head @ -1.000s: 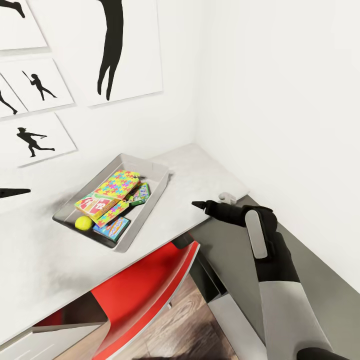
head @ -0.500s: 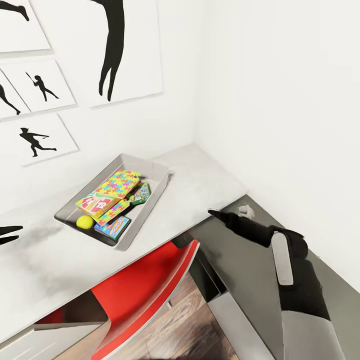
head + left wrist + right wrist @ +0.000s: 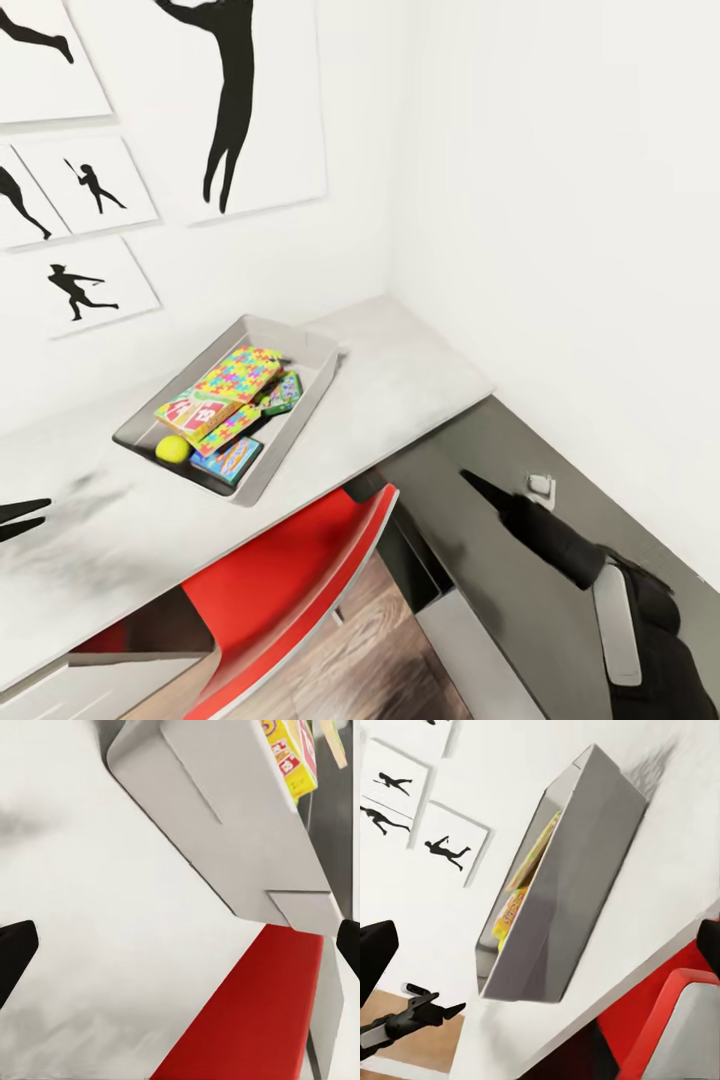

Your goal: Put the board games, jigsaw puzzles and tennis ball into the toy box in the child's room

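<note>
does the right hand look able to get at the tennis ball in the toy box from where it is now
Probably not without moving. The right hand hangs over the lower dark section, well off from the toy box, and the tennis ball lies at the box's far end, beyond the puzzles. Nothing covers the ball.

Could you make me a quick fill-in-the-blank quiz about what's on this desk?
1. The tennis ball lies inside the grey ____ on the table.
2. The chair tucked under the table is ____ in colour.
3. The pictures on the wall show black ____ of people.
4. The right gripper hangs over the ____ grey lower section of the desk.

Missing words: toy box; red; silhouettes; dark
</note>
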